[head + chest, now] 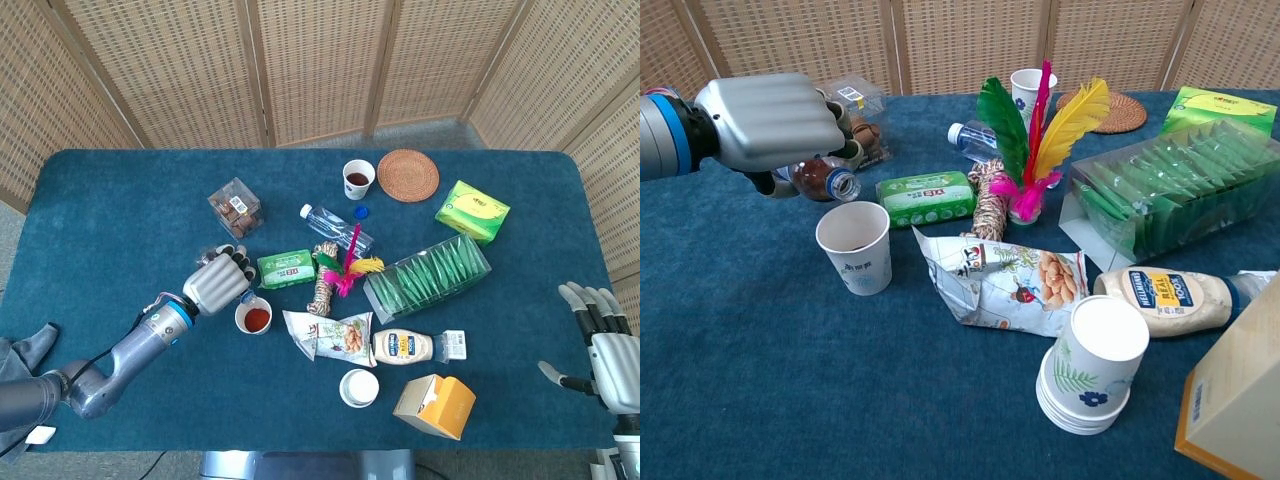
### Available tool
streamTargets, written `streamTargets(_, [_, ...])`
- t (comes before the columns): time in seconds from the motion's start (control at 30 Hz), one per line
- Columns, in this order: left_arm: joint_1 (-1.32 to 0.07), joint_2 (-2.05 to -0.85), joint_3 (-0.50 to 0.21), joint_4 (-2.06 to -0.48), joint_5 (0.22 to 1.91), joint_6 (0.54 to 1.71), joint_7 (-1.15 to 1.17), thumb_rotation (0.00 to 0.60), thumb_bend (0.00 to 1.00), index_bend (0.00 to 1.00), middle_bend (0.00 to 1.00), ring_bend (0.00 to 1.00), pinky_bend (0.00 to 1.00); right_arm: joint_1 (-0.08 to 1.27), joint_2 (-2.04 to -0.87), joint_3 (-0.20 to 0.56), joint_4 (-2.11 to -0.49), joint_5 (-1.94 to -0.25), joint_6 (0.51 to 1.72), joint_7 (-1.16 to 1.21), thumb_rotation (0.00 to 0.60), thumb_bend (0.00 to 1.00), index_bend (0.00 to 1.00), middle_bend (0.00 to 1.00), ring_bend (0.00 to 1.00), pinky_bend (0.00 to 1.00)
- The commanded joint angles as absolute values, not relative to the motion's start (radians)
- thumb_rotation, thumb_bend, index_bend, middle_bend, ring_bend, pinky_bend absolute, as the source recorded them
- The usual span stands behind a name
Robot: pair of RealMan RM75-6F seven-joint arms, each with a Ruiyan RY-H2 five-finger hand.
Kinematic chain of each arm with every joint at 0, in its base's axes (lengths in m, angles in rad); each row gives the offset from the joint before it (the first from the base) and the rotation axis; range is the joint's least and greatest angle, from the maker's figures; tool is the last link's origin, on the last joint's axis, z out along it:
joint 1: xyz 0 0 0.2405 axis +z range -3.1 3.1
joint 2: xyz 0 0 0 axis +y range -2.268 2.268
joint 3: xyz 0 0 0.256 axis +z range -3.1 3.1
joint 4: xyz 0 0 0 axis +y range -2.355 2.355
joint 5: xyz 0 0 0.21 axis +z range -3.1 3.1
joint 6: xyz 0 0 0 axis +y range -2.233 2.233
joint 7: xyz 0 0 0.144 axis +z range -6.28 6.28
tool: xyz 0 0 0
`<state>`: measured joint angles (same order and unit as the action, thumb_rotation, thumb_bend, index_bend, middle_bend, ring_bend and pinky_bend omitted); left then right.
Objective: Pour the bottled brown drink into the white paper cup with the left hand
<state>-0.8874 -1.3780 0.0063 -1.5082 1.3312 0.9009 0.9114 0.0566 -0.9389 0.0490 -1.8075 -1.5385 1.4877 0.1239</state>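
My left hand (pixel 770 120) (pixel 218 282) grips a small clear bottle (pixel 818 180) lying nearly on its side. Brown drink shows inside it, and its open mouth points right and slightly down, just above and left of the white paper cup (pixel 854 246). The cup stands upright; in the head view the cup (pixel 253 317) holds reddish-brown liquid. Part of the bottle is hidden under the hand. My right hand (pixel 600 345) hangs off the table's right edge with its fingers spread and nothing in it; the chest view does not show it.
Right of the cup lie a green box (pixel 927 198), a feather toy (pixel 1030 140) and a snack bag (pixel 1005 280). A stack of paper cups (pixel 1090 365) and a mayonnaise bottle (pixel 1160 297) lie farther right, and a water bottle (pixel 335 227) lies behind the feather toy. A clear box (pixel 235 208) sits behind the hand.
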Motion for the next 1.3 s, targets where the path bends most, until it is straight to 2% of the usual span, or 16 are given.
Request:
streamTargets(0.03, [-0.888,-1.376,0.015,-1.500,1.349,0.904,0.919,0.600,0.49,0.56,0.45,0.27,0.41,0.056,-0.939,0.048,-1.809,-1.540,1.489,0.122,0.600,0.00,0.00,0.00,0.00,0.00])
streamTargets(1.3, [-0.903,-1.361,0.027,-1.496,1.484,0.906,1.077,0.600,0.49,0.57,0.45,0.26,0.43,0.055,-0.935,0.047,-1.811,-1.546,1.492,0.131,0.600,0.00,0.00,0.00,0.00,0.00])
